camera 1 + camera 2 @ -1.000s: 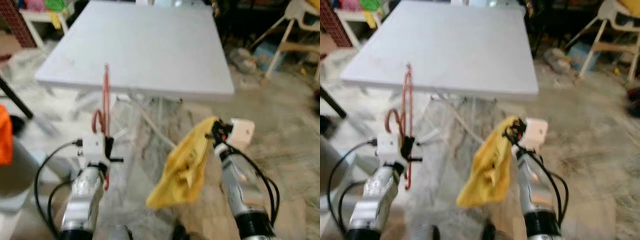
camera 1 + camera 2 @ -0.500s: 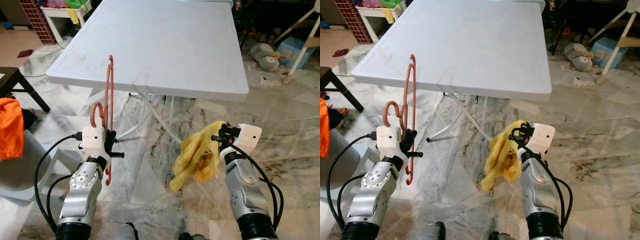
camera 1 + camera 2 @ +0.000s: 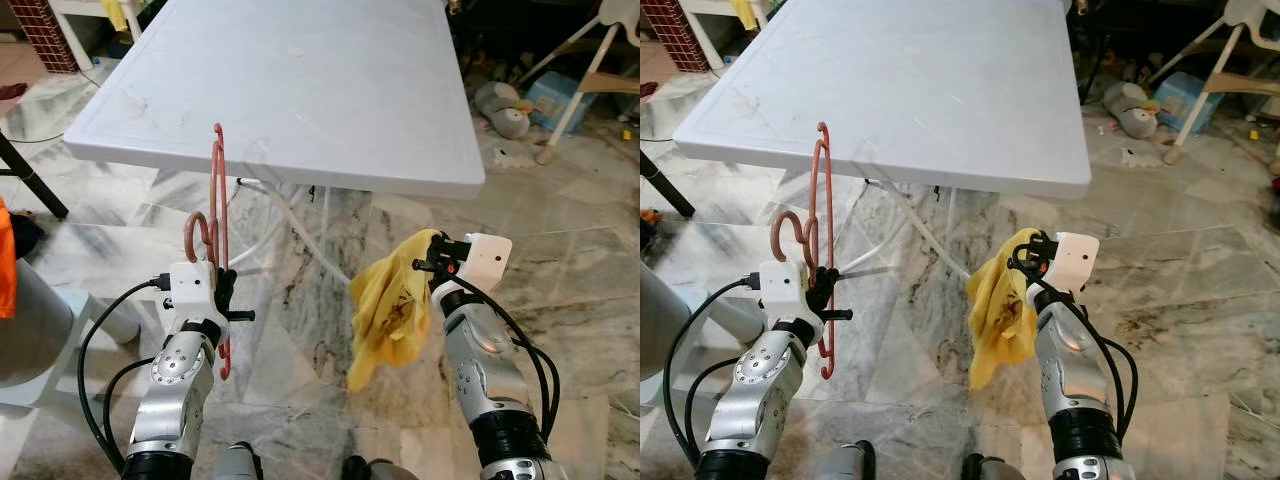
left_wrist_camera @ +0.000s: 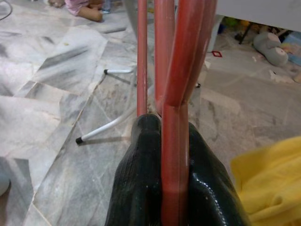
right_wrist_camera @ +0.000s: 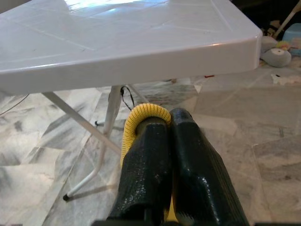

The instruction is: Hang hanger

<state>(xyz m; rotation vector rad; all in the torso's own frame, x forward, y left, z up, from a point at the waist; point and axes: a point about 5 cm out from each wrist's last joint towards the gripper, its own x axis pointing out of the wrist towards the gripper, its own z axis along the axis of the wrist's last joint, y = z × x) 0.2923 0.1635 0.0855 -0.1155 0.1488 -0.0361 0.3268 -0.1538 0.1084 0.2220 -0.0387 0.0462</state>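
STEP: carry phase, I hold both items short of the white worktop (image 3: 300,90) | LEFT: left tool (image 3: 222,290) clamped on red hanger (image 3: 216,200), upright | RIGHT: right tool (image 3: 432,262) clenched on yellow garment (image 3: 388,315), hanging free | NEXT: I judge the garment must go onto the hanger; no rail visible | ROOM: marble floor (image 3: 560,270), clutter beyond

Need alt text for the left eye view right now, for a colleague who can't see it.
The left gripper holds a red hanger upright while the right gripper grips a hanging yellow garment. Both are raised before a white folding table on a marble floor.
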